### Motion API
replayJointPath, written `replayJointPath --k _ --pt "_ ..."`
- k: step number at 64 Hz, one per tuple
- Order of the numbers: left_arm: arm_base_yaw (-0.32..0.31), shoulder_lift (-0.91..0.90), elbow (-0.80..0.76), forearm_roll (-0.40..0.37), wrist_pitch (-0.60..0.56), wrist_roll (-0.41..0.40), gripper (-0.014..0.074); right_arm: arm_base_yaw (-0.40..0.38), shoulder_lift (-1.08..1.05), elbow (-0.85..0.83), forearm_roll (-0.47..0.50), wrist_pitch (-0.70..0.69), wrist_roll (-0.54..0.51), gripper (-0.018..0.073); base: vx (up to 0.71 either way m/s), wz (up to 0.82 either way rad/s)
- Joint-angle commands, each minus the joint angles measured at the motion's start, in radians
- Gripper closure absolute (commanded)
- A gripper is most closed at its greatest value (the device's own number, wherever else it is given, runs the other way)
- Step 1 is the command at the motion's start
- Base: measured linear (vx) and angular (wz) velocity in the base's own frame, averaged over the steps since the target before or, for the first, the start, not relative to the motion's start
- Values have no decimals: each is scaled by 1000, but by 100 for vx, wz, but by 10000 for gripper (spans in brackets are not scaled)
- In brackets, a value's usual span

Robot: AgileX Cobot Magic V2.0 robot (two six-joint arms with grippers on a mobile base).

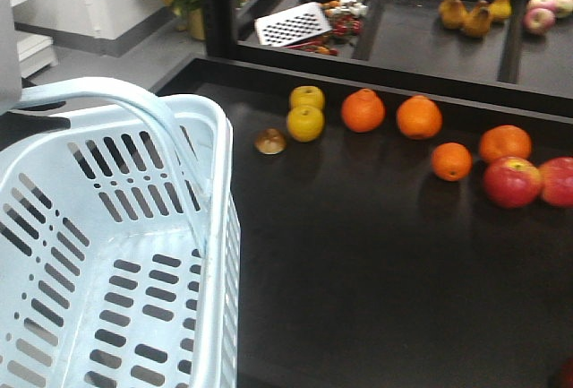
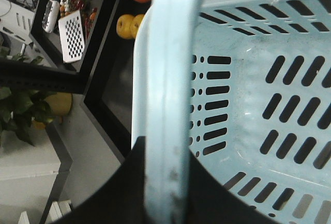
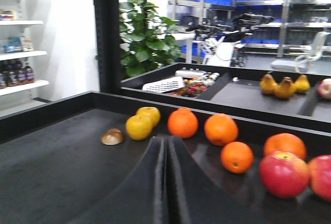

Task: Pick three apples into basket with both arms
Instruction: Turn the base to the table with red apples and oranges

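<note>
The pale blue basket (image 1: pixel 116 254) hangs at the left, and the part of its inside that shows holds nothing. My left gripper (image 2: pixel 165 182) is shut on its hoop handle (image 2: pixel 173 69), which runs between the two black fingers. Two red apples (image 1: pixel 512 181) (image 1: pixel 560 181) lie side by side at the right of the black shelf; in the right wrist view they are the apples (image 3: pixel 283 174) (image 3: pixel 321 176) at the lower right. My right gripper (image 3: pixel 166 146) hovers low over the shelf, shut with nothing in it, left of the apples.
Several oranges (image 1: pixel 418 116) and two yellow fruits (image 1: pixel 305 123) line the shelf's back wall (image 1: pixel 501 92), with a small brown half-round thing (image 1: pixel 269 142) beside them. Behind it another tray holds pears (image 1: pixel 466 13), paler pink apples (image 1: pixel 540 17) and a white grater (image 1: pixel 291 24).
</note>
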Motion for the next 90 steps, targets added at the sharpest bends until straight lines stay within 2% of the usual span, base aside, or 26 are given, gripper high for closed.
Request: replayJointPath --k 1,51,90 --pt "-3 -11 -29 13 -80 -16 603 1 -12 12 -8 -69 0 568 7 -40" --pt "-3 -11 -29 13 -80 -16 603 1 -12 12 -8 -69 0 568 6 -33" --pt "-3 -11 -29 13 -80 -16 603 1 -12 12 -8 -69 0 568 2 -10"
